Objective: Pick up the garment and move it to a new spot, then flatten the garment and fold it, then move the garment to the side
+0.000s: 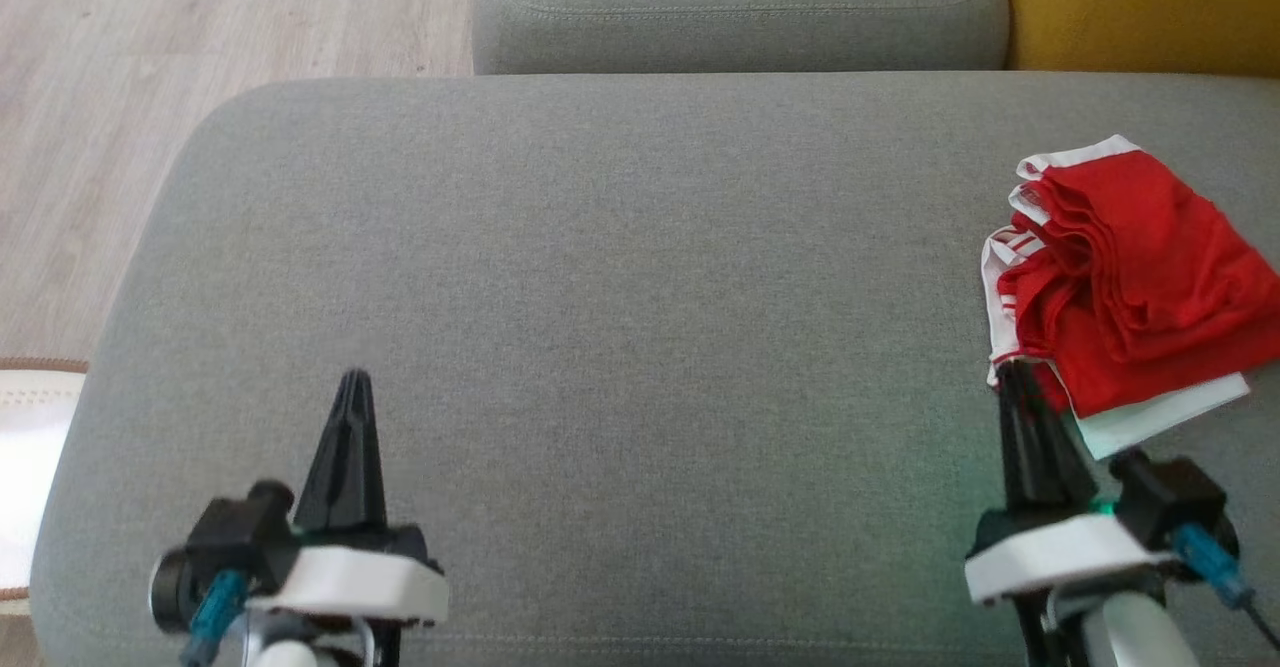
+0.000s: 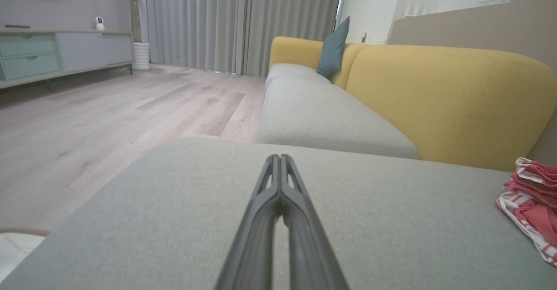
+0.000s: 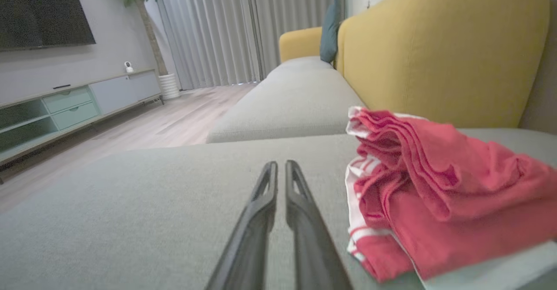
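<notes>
Presently the red garment (image 1: 1140, 267) with white striped trim lies bunched in loose folds on the grey sofa seat (image 1: 600, 277), at its far right side, close to the yellow backrest (image 1: 1140, 7). A pale flat panel (image 1: 1165, 417) protrudes from beneath the garment's near edge; whether it belongs to the garment cannot be determined. The right claw (image 1: 1010, 367) sits low over the seat with its tips just beside the garment's near-left white edge; contact cannot be confirmed. In the right wrist view its fingers stand narrowly parted, a slim gap between them and nothing in it, with the garment off to their right. The left claw (image 1: 355, 379) is over the near-left part of the seat, well apart from the garment, with bare grey fabric between the two. It is clenched, the two dark fingers pressed together at the tips, and it grasps nothing. Beyond the seat's left edge lies pale wooden floor (image 1: 150, 47), and a second grey cushion (image 1: 740, 7) adjoins the far edge
</notes>
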`<state>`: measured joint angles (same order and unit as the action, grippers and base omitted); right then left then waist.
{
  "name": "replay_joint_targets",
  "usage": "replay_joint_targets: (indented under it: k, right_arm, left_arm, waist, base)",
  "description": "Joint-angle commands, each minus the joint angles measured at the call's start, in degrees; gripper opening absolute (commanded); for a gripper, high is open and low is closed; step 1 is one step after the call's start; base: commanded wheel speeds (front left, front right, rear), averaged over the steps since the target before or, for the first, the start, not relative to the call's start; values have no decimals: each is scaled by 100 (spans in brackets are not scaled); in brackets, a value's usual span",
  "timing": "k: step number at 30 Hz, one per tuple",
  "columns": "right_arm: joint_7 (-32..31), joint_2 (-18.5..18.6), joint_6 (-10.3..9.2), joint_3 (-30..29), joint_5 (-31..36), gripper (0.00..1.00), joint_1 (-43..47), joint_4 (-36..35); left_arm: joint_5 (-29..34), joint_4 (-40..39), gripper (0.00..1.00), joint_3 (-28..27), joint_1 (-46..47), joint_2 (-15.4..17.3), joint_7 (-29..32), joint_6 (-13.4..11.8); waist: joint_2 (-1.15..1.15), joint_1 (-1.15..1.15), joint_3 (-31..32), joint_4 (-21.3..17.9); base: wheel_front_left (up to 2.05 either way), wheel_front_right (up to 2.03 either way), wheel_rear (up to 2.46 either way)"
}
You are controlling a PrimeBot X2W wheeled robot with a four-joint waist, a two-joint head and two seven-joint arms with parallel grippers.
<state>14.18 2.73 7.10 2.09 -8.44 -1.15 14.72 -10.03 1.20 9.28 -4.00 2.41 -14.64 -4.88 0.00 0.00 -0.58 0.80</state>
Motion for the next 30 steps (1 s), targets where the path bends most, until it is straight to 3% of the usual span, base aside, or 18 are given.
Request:
replay_joint_targets:
  k: [1,30]
  right_arm:
    - [-10,5,1,0,-167,0,-122,-178]
    - [-402,95,10,-92,-2157,0,-216,-143]
  left_arm:
    - [-173,-196,0,-18,120,8,19,4]
    - [-2159,209,0,-235,354,133,393,306]
  waist:
    - [0,0,0,-2]
    - [0,0,11,-20]
  base:
    - [0,0,0]
    - [0,0,0]
